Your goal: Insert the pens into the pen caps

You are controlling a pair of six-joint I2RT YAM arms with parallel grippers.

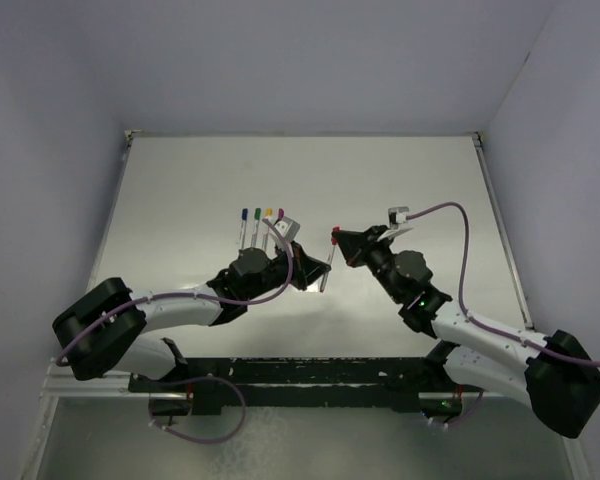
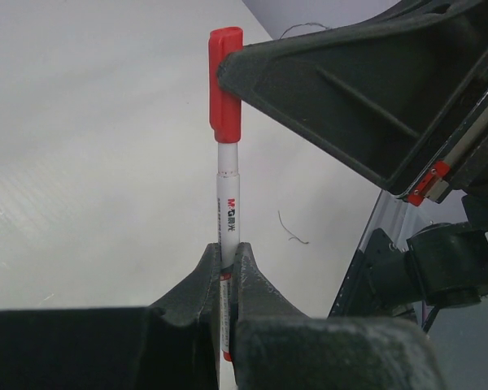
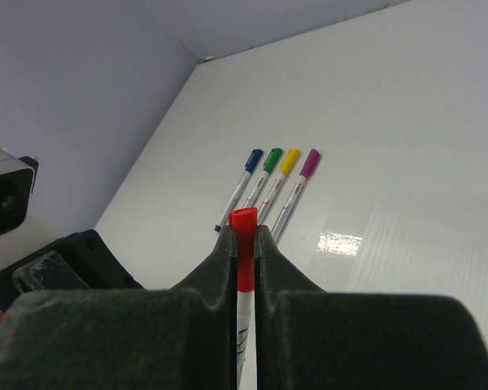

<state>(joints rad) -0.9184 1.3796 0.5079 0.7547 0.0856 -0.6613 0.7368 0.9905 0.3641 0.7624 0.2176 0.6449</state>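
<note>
The table (image 3: 407, 162) looks glossy, the red cap (image 2: 225, 81) smooth plastic, the left pincer (image 2: 230, 258) matt and grainy.

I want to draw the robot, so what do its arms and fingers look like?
The left arm and the right arm both have white tube-like sections joined by chunky black joints. A thin purple cable loops along each one. A tiny green light glows on the right one. The fingers are black, rough-looking wedges that narrow towards the tips.
</note>
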